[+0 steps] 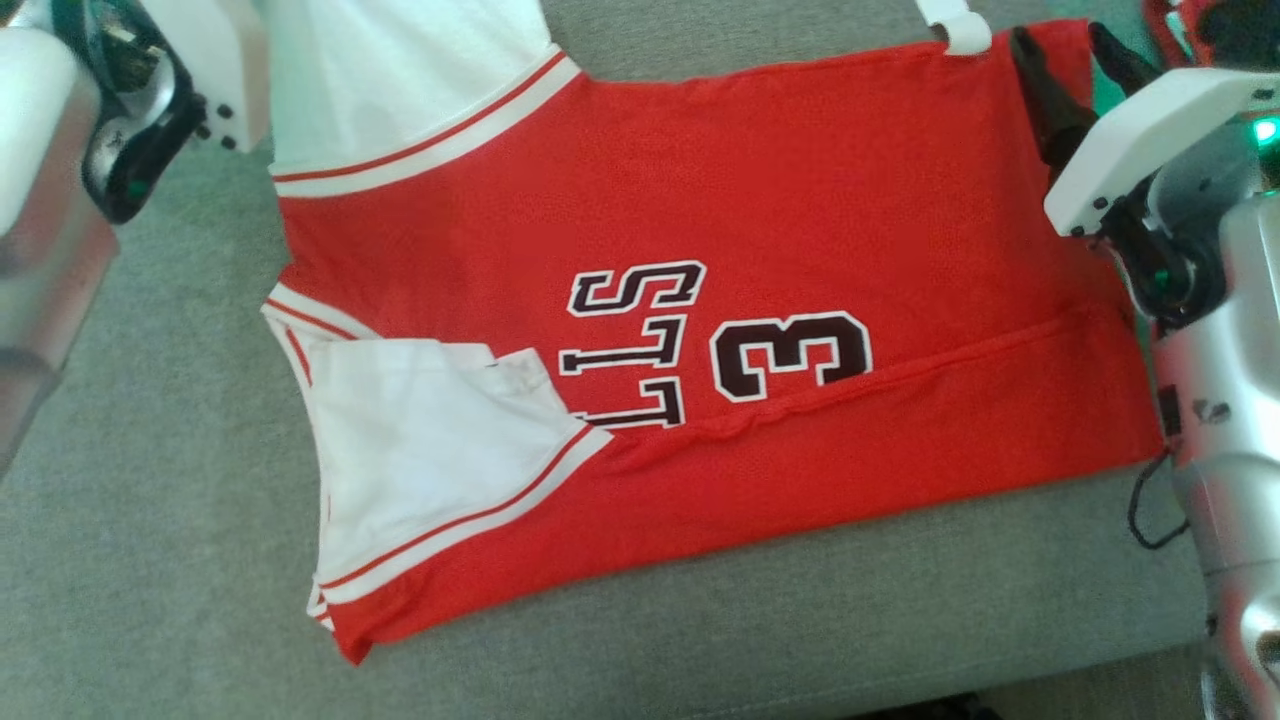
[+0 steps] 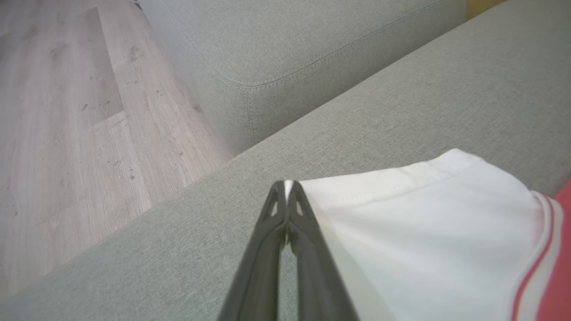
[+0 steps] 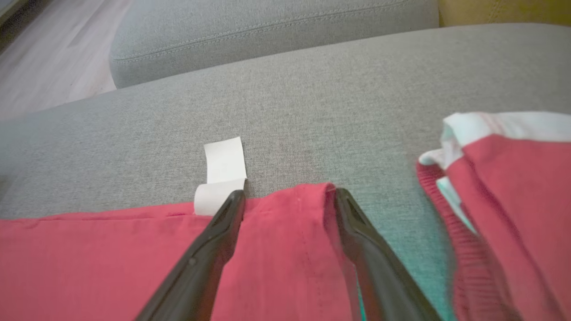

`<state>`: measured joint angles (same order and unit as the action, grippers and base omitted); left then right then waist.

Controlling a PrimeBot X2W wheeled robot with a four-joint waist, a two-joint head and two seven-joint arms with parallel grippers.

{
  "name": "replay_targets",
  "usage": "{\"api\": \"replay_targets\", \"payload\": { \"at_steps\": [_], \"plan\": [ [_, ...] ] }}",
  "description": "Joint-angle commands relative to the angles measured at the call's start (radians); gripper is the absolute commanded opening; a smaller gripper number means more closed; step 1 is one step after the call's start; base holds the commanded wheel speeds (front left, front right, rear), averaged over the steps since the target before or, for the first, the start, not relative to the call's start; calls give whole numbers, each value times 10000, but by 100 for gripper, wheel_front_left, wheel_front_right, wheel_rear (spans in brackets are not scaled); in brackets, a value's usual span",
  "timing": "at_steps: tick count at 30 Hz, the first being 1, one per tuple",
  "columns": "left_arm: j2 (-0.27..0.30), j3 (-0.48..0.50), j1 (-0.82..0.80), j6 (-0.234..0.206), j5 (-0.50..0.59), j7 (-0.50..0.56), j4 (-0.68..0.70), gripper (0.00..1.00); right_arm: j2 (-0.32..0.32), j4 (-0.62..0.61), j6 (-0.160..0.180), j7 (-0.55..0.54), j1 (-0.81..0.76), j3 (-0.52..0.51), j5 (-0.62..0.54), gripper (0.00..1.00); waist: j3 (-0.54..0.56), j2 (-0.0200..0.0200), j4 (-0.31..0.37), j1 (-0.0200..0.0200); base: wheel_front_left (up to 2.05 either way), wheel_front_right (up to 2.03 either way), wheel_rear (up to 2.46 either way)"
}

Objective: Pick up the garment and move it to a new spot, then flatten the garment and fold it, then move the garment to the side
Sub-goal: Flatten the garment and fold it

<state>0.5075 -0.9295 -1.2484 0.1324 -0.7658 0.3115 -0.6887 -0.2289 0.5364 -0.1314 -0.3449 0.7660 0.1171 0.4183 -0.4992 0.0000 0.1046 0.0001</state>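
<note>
The garment [image 1: 760, 200] is a red jersey with white sleeves and dark lettering, lying spread on the grey sofa seat [image 1: 150, 500]. In the left wrist view my left gripper [image 2: 285, 183] is shut on the corner of the white sleeve [image 2: 424, 232], with a sliver of white cloth pinched between the tips. My left wrist [image 1: 140, 110] sits at the upper left beside that sleeve [image 1: 400, 80]. My right gripper [image 1: 1075, 65] stands open at the jersey's far right corner. Its fingers straddle the red hem [image 3: 285, 249], right gripper [image 3: 289, 196], without closing on it.
A white tag [image 3: 225, 165] sticks out from the hem beside my right fingers. A second red and white cloth [image 3: 513, 200] lies bunched to the right. Another grey cushion [image 2: 290, 44] and a wooden floor [image 2: 67, 111] lie beyond the seat's edge.
</note>
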Motion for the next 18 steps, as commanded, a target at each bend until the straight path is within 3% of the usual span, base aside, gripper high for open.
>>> {"api": "replay_targets", "payload": {
  "at_steps": [1, 6, 7, 8, 10, 12, 13, 14, 18],
  "plan": [
    [301, 279, -654, -18, -80, -125, 162, 0, -57, -92, 7, 22, 250, 122, -9, 100, -47, 0, -112, -1, 0, 0, 0],
    [307, 24, -737, -17, -222, -233, 63, 0, -11, 533, 7, 159, 629, 255, 35, 100, -61, 0, -220, -1, 0, 0, 0],
    [318, -20, -754, -17, -249, -256, 42, 0, -17, 620, 7, 203, 691, 270, 40, 95, -61, 0, -233, -1, 0, 0, 0],
    [329, -59, -768, -17, -278, -282, 15, 0, -25, 699, 7, 247, 745, 286, 34, 82, -56, 0, -243, -1, 0, 0, 0],
    [346, -138, -791, -17, -330, -333, -44, 0, -57, 838, 7, 340, 838, 303, -13, 44, -43, 0, -260, -1, 0, 0, 0],
    [345, -210, -808, -17, -372, -400, -104, 0, -106, 947, 7, 465, 939, 295, -50, 23, -25, 0, -280, -1, 0, 0, 0],
    [350, -244, -822, -17, -361, -474, -134, 0, -113, 988, 7, 534, 988, 280, -36, 4, -17, 0, -291, -1, 0, 0, 0],
    [359, -281, -843, -17, -321, -584, -170, 0, -110, 1030, 7, 581, 1035, 264, -1, 0, -9, 0, -301, -1, 0, 0, 0],
    [428, -483, -1050, -18, 58, -1343, -235, 0, -164, 1099, 7, 793, 1260, 217, 141, 0, 14, 0, -347, -1, 0, 0, 0]
  ]
}}
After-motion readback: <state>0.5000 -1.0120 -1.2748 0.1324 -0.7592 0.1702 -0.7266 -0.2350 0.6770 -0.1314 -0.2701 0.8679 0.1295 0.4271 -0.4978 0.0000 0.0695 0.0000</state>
